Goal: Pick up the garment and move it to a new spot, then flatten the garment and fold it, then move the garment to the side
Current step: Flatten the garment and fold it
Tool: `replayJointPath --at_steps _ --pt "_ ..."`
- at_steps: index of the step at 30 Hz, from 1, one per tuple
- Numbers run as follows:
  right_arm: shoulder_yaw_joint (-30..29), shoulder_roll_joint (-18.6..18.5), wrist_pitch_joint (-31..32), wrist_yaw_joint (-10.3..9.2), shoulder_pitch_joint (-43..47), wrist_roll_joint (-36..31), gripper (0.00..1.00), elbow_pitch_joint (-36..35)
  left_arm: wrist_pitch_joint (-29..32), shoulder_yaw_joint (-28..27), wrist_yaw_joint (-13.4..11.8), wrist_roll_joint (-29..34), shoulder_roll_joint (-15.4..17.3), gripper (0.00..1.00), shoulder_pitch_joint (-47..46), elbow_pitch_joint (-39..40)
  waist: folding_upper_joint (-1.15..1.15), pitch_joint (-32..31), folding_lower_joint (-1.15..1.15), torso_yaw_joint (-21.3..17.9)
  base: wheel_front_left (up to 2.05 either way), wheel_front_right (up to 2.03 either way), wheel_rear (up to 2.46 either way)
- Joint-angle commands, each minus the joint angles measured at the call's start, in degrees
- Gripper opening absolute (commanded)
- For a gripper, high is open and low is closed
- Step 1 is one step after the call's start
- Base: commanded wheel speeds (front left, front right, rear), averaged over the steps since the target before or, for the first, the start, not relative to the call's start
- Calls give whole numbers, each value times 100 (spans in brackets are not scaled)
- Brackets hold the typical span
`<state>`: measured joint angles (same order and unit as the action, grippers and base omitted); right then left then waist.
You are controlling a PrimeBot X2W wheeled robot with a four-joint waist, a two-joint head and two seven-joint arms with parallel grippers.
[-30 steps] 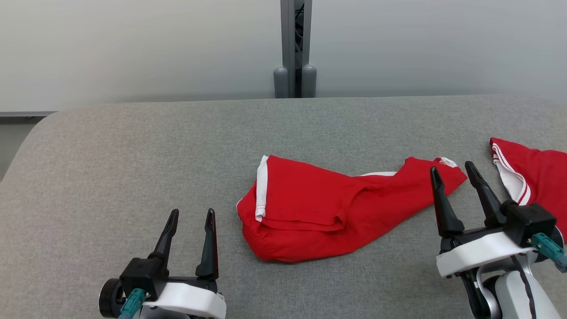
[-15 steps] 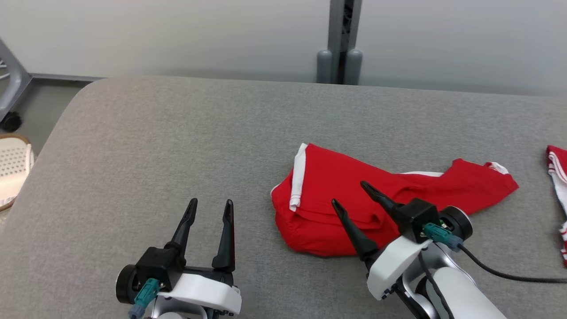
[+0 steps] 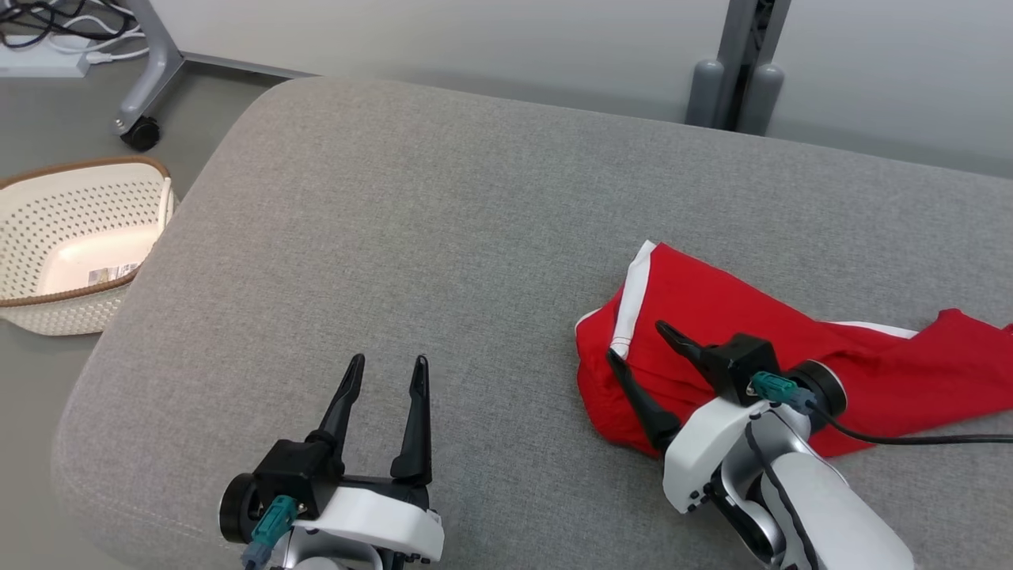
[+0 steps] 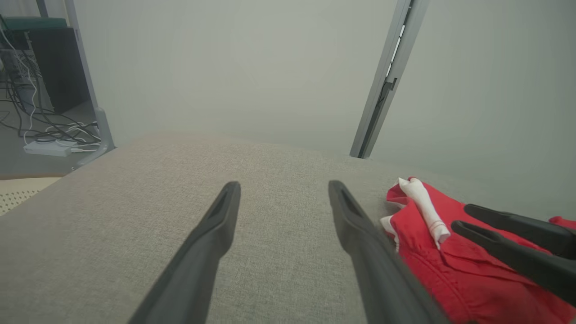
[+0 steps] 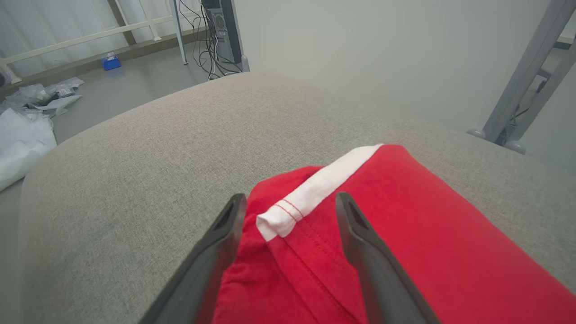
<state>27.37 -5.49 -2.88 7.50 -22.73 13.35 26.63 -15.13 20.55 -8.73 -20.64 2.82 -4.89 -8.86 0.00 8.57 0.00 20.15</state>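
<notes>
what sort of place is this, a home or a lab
Most likely a lab or test room, not a home: a grey cloth-covered table by a bare wall, loose cables on the floor beside a wheeled metal stand, and a laundry basket next to the table.

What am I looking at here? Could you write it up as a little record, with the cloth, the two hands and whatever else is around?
surface: grey padded table
garment: red with white trim, crumpled, lying on the table
right hand: open, fingers either side of the garment's white band; nothing gripped, contact unclear
left hand: open, over bare table, apart from the garment
basket: pale, perforated, low beside the table's left end
task stage: garment not yet picked up
</notes>
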Motion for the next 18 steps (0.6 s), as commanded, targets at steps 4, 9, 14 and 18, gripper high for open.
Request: replayJointPath --at_steps 4,9,14,18 --pt "-76 32 -58 -1 -128 14 100 200 -1 25 -57 -33 21 100 -49 25 0 75 0 135 0 0 0" --pt "-68 63 -3 -1 -166 97 82 359 -1 16 -84 -45 21 100 -54 43 0 102 0 139 0 0 0" --pt "-56 75 -48 -1 -216 149 0 441 -1 45 -101 -54 22 100 -98 54 0 138 0 112 0 0 0" --pt "-79 31 -150 -1 -248 156 0 440 -1 34 -103 -51 21 100 -106 39 0 132 0 77 0 0 0"
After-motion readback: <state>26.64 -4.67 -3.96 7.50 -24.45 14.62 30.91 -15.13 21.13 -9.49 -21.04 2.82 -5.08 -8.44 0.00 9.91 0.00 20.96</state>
